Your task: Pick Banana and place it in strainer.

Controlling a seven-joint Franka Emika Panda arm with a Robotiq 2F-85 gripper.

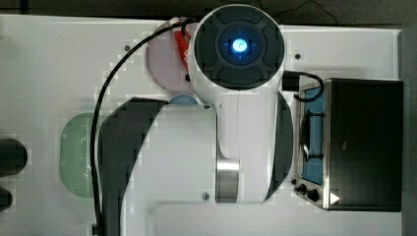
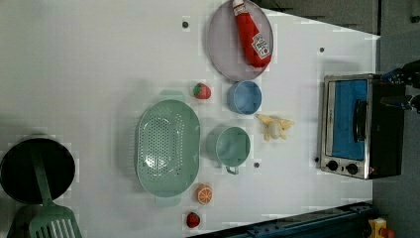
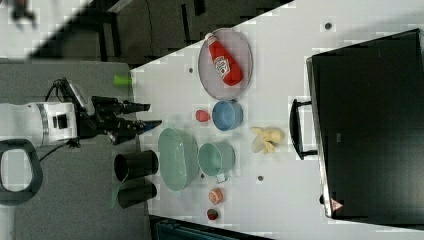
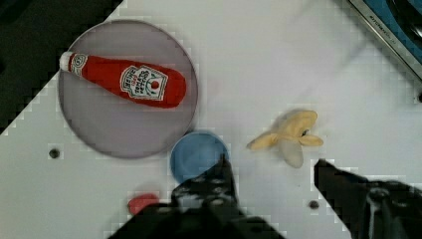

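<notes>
The step in hand is the approach to the banana (image 2: 275, 127). The gripper (image 3: 145, 114) hangs high above the desk (image 2: 99, 59), and its fingers (image 4: 219, 177) are spread with nothing between them, so no adjustment is needed before descent.

1. Locate the banana. In the left view it lies flat on the desk between the blue bowl (image 2: 244, 96) and the toaster oven (image 2: 354, 126), just to the right of the green cup (image 2: 232, 146). It touches none of them. In the wrist view it sits just beyond the fingertips, slightly off the midline between them.

2. Centre the fingers over the thick middle of the banana, not over its ragged, splayed ends; those are likely to slip or fold.

3. Turn the wrist so that the fingers close across the narrow width of the banana.

4. Descend straight. Keep clear of the blue bowl rim, which stands near one finger in the wrist view.

5. Close gently; the piece looks soft.

6. Plan the carry. The strainer (image 2: 167, 145) lies on the far side of the green cup, toward the left view's left. Lift high enough to pass over the cup
</notes>
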